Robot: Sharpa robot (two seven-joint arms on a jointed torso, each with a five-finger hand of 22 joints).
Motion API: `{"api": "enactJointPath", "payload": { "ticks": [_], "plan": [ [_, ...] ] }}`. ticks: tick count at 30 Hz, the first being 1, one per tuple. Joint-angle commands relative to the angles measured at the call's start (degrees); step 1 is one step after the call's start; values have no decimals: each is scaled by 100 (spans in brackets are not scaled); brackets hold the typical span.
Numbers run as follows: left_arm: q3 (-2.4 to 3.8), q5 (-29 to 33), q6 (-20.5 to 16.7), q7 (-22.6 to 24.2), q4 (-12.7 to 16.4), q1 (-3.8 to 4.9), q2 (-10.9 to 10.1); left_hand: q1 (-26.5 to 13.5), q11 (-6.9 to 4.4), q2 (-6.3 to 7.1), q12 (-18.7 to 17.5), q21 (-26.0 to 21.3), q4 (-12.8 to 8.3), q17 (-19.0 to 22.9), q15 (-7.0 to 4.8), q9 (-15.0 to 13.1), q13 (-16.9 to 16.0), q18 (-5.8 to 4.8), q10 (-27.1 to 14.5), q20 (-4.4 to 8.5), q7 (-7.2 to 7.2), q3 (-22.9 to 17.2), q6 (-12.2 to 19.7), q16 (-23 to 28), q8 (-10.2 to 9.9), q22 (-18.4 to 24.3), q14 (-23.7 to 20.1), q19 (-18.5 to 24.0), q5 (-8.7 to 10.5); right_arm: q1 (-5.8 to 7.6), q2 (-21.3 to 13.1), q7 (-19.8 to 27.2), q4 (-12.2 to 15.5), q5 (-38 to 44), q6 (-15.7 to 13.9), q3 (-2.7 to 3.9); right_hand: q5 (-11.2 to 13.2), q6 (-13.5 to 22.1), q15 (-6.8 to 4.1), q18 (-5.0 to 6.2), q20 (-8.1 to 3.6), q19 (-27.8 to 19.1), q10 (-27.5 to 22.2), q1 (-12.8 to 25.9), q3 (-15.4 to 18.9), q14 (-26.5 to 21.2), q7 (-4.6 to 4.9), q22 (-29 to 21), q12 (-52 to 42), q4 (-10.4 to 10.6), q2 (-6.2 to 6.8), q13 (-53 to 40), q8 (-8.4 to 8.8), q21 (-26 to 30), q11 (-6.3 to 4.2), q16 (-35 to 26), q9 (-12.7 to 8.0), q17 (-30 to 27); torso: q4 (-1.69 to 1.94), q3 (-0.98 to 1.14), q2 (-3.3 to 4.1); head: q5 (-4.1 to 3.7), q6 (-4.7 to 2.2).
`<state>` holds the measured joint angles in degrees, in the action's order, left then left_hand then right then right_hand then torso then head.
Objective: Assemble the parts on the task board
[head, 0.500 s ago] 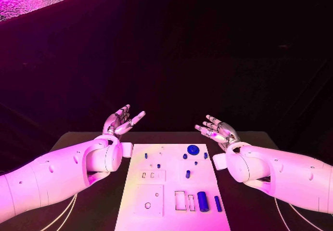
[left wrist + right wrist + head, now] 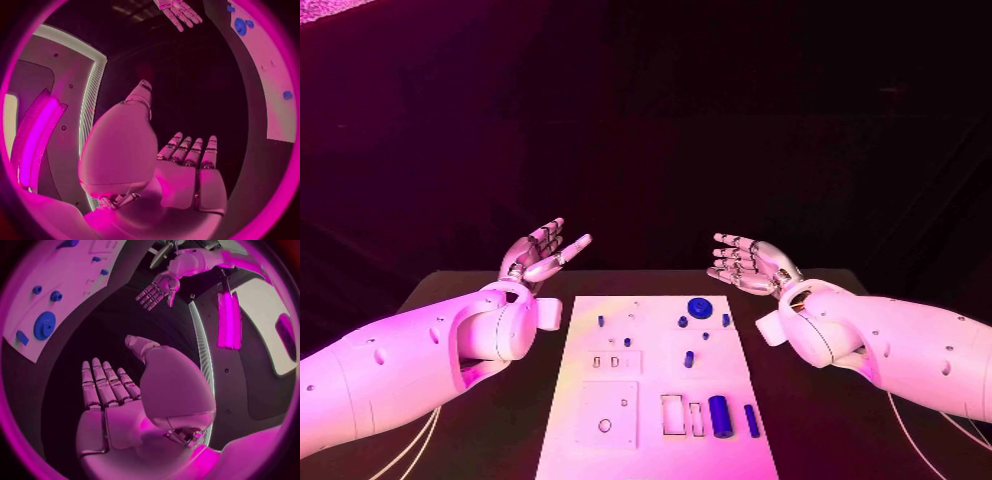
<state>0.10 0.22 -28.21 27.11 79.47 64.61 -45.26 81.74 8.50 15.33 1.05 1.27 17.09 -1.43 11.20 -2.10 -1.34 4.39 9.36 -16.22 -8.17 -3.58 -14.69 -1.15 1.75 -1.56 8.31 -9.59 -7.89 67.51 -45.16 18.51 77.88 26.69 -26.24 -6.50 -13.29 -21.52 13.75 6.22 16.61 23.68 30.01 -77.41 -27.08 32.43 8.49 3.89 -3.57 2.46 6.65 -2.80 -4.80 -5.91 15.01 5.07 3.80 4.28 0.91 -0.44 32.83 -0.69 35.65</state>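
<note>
Looking down from the head view, you have the left robot hand [image 2: 541, 252] raised past the far left corner of the task board [image 2: 661, 395], palm facing inward, fingers spread and holding nothing. Your right robot hand [image 2: 750, 265] is lifted the same way beyond the far right corner, fingers apart and slightly curled, also holding nothing. Both hang above the table [image 2: 862, 420], well apart from the parts.

The task board lies flat in the middle of the table between your two arms. On it you can see a round blue disc [image 2: 700, 308] near the far edge, several small blue pegs [image 2: 688, 359] scattered across the middle, and a thick blue cylinder [image 2: 720, 416] with a slimmer blue bar [image 2: 751, 421] just beside it at the near right. Empty rectangular slots [image 2: 674, 412] sit next to the cylinder.

From the left wrist view, your palm [image 2: 187, 175] is bare with straight fingers.
</note>
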Motion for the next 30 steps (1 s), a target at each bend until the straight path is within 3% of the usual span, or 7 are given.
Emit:
{"api": "enactJointPath", "payload": {
  "ticks": [1, 5, 10, 13, 14, 23, 30],
  "plan": [
    [6, -63, 273, 47, 162, 12, -105, 62, 12, -30, 40, 39, 22, -7, 46, -12, -12, 57, 46, -35, -263, -6, -60, -23, 37, -7, 5, -1, -15, 78, 11, -56, -22, 1500, -175, 12, 140, -1703, -250, 302, -10, 1536, 2059, -160, -373, 1718, 740, 241, -175, -366, 177, -96, -483, -610, -196, 347, 314, 210, 43, 32, 93, -18, -13],
    [6, -81, 341, 98, 367, 13, -251, 118, 119, -143, 74, 98, 18, -47, 108, -46, -37, 114, 268, -41, -361, -112, -218, -70, 82, -43, 194, -165, 25, 188, 28, -306, -47, 2252, -34, 17, 157, -2517, -379, 412, -28, 1879, 2498, -115, -388, 2113, 643, 259, -151, -428, 292, -93, -689, -751, -314, 441, 441, 242, 76, 61, 168, -52, -12],
    [8, -82, 379, 133, 640, 14, -432, 147, 185, -257, 88, 155, 14, -75, 139, -76, -51, 165, 462, -48, -422, -227, -365, -98, 122, -70, 337, -299, 56, 299, 59, -762, -91, 3270, 325, 19, 170, -2897, -566, 437, -173, 2317, 3026, -62, -378, 2680, 516, 327, -115, -413, 426, -94, -770, -981, -468, 648, 482, 345, 118, 81, 250, -90, -29],
    [10, -59, 406, 133, 833, 14, -568, 158, 223, -307, 90, 193, 11, -88, 150, -90, -56, 181, 553, -52, -456, -287, -434, -110, 140, -87, 413, -388, 72, 355, 89, -1039, -111, 3981, 557, 20, 180, -3169, -778, 430, -384, 2728, 3473, -66, -380, 3265, 411, 459, -101, -390, 492, -103, -834, -1273, -606, 914, 517, 570, 136, 90, 314, -118, -29],
    [11, -35, 423, 128, 929, 14, -627, 160, 232, -328, 92, 205, 11, -92, 156, -96, -58, 184, 587, -53, -465, -305, -463, -113, 147, -91, 437, -413, 77, 376, 107, -1162, -116, 4304, 666, 20, 192, -3367, -920, 437, -508, 2973, 3770, -70, -333, 3608, 301, 563, -140, -371, 481, -125, -917, -1476, -718, 1086, 559, 721, 147, 94, 345, -140, -31],
    [47, 54, 582, 83, 1512, 12, -920, 160, 271, -425, 88, 245, 6, -101, 230, -108, -59, 176, 654, -58, -506, -384, -522, -118, 161, -105, 496, -493, 103, 432, 171, -1971, 18, 5883, 1098, 22, 34, -3532, -1354, 424, -1024, 3759, 4318, -113, 61, 5051, 121, 1432, -23, -411, 623, -126, -786, -2858, -977, 2066, 535, 1724, 236, 107, 555, -245, -78],
    [119, 62, 597, 87, 1729, 13, -1013, 159, 275, -421, 85, 248, 6, -95, 233, -108, -57, 172, 644, -60, -508, -378, -518, -110, 161, -105, 466, -497, 107, 447, 187, -2297, 125, 6299, 1265, 23, 39, -3580, -1367, 425, -1092, 4083, 3883, 31, 173, 5227, 80, 1841, 2, -212, 882, -111, -665, -3406, -985, 3556, 525, 2885, 258, 117, 669, -225, -79]
  ]
}}
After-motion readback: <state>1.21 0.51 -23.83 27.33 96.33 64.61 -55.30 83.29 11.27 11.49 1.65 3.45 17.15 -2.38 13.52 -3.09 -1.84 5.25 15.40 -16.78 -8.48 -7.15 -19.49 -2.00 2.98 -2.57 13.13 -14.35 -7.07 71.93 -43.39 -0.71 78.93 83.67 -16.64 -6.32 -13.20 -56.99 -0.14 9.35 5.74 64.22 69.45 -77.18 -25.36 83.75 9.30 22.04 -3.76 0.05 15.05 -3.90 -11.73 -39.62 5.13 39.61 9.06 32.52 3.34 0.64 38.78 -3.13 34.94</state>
